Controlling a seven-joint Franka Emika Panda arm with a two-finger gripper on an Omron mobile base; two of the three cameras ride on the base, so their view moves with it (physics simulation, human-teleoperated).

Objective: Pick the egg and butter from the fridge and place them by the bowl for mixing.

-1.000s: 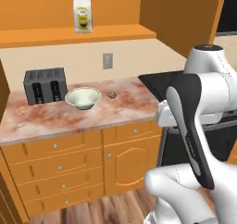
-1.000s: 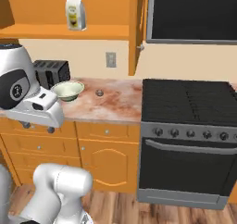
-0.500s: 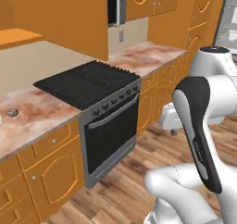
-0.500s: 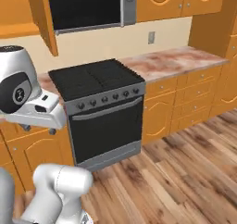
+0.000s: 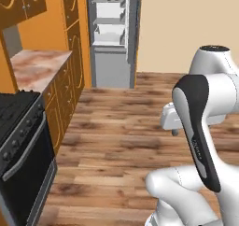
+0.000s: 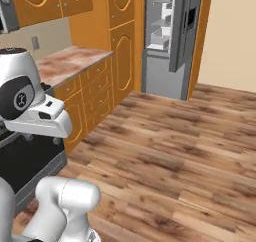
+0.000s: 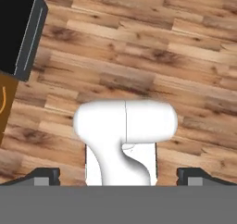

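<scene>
Fridge (image 5: 112, 38) open at 12 o'clock across wood floor (image 5: 126, 141), no legible writing, claw (image 7: 118, 177) released, empty, facing floor, well apart from fridge

**Open fridge at the far end of the wood floor**

The fridge (image 5: 112, 36) stands open, white shelves showing inside. Just left of the fridge run orange cupboards (image 5: 70, 71) topped by a marbled counter (image 5: 35, 66). Nearer than the fridge, at the left edge, sits the black oven (image 5: 21, 159).
</scene>
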